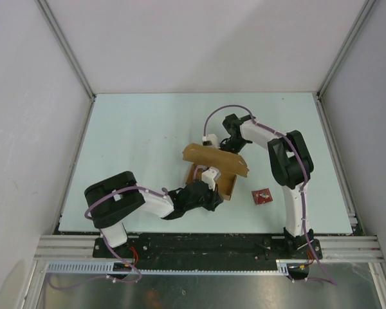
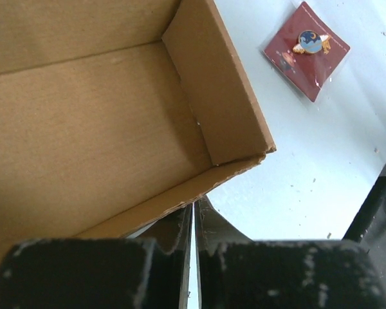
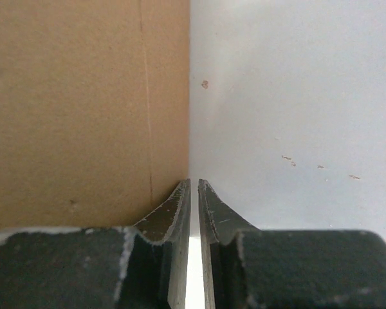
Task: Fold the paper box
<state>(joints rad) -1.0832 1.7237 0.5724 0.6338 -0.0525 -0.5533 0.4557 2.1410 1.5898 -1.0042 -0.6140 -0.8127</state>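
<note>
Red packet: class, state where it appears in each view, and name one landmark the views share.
Top external: red packet right of centre, just right of the paper box.
Left wrist: upper right, past the box's corner.
Right wrist: not in it.
Shared landmark: the paper box.

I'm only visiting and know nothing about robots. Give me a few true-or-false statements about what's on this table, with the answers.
1. The small red packet lies on the table, outside the paper box. True.
2. The paper box is closed up. False: it is open, and the left wrist view looks straight into it.
3. The red packet sits on the left arm's side of the box. False: it lies on the right arm's side.
4. Both arms reach in to the box. True.
5. The left gripper and the right gripper have their fingers spread wide. False: each pair is almost together.
</note>
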